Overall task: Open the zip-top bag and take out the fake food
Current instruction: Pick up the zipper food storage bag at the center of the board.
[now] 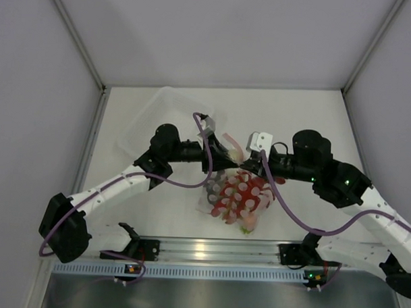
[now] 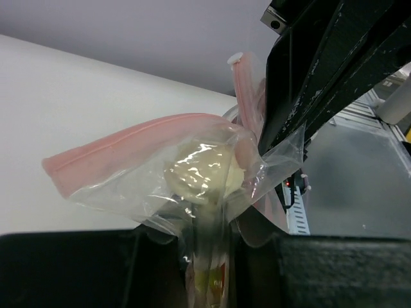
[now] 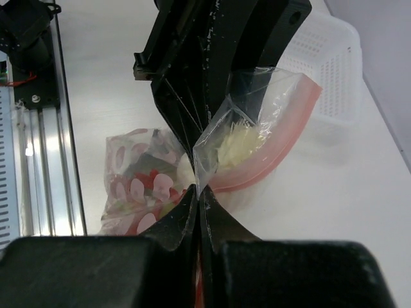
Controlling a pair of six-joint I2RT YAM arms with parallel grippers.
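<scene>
Zip-top bag (image 1: 238, 196) (zip end), in left gripper (image 2: 209, 240), right gripper (image 3: 197, 190)

**Robotics laboratory test cell.** White table (image 1: 308, 124) enclosed by plain grey panels (image 1: 223, 33) set in a metal frame (image 1: 74, 34); two black-and-white robot arms, the left arm (image 1: 116, 185) and the right arm (image 1: 379, 207), bolted to an aluminium rail (image 1: 209, 249) at the near edge; purple cables (image 1: 179, 185) looped along the arms; the handled object, a dotted zip-top bag (image 1: 239, 196), holds plastic toy food.
</scene>
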